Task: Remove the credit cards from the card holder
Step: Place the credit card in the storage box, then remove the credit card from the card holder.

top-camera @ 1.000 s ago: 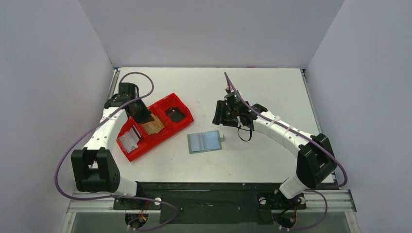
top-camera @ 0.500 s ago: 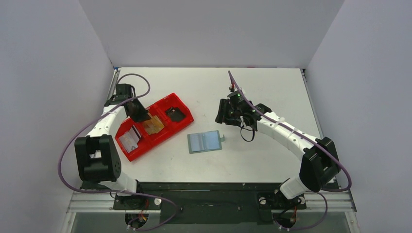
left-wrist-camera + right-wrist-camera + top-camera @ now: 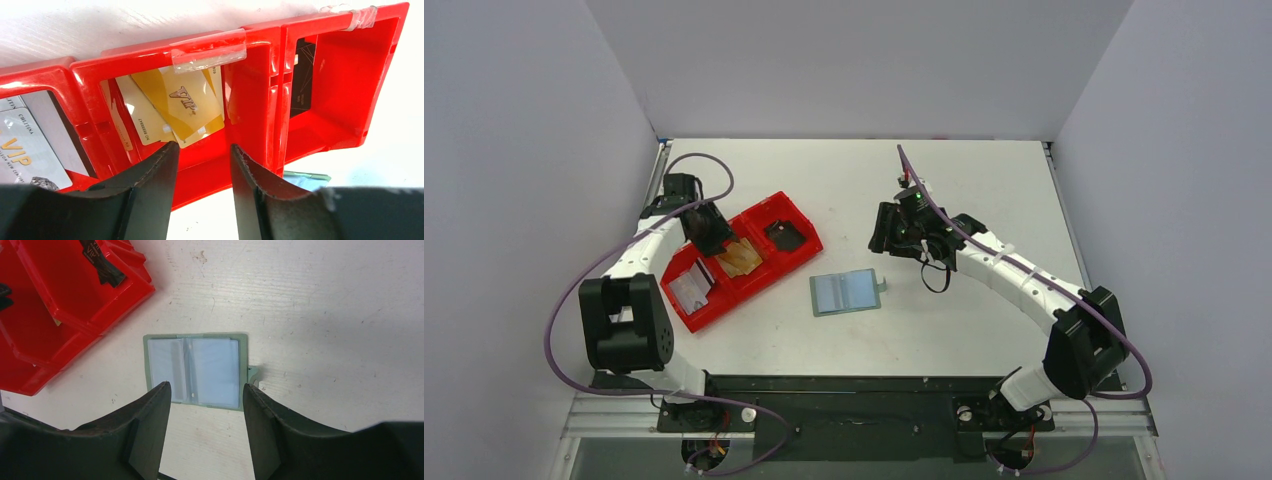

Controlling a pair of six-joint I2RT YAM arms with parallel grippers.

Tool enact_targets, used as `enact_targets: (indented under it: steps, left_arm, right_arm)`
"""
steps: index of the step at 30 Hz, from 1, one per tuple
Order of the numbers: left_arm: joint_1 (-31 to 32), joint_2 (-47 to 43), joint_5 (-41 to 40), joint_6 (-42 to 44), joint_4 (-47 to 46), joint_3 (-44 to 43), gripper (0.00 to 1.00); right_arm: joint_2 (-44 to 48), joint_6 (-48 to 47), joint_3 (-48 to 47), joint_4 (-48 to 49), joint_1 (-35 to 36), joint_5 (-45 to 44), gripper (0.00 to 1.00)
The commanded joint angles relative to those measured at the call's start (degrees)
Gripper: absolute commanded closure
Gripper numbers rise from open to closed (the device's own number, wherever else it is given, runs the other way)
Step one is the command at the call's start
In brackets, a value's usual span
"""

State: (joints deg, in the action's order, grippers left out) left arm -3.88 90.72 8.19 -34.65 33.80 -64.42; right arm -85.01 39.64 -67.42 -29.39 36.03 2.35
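While the right end effector (image 3: pixel 205 390) hovers spread, its elbow (image 3: pixel 1081 338) bends.

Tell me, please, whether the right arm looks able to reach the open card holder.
Probably yes: the right gripper hangs open facing the card holder, which lies flat, apart from the red tray, nothing in between.

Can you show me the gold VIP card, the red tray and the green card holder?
gold VIP card (image 3: pixel 182 102), left wrist view, middle of its face
red tray (image 3: pixel 252 100), left wrist view, a divider wall
green card holder (image 3: pixel 196 371), right wrist view, its clear sleeve
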Motion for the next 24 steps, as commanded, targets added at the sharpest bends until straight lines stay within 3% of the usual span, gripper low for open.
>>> enact_targets:
  steps: [1,15,24]
  left_arm:
    - [-0.3,-2.79,-1.9,1.18,0.69,-3.39,0.59]
    - [3.33,-7.2,-7.56,2.26,5.49,-8.05,0.52]
    - [11.76,-7.33,-9.39,2.34,7.35,-11.75,0.52]
  right_arm:
    - [0.72,0.07,-0.66,0.35,-0.11,-1.1,0.49]
    - [-2.13,-0.07,-2.4,0.38,-0.05,-0.94,0.49]
    - [-3.86,0.56,-3.56,0.38,0.0,-1.33,0.49]
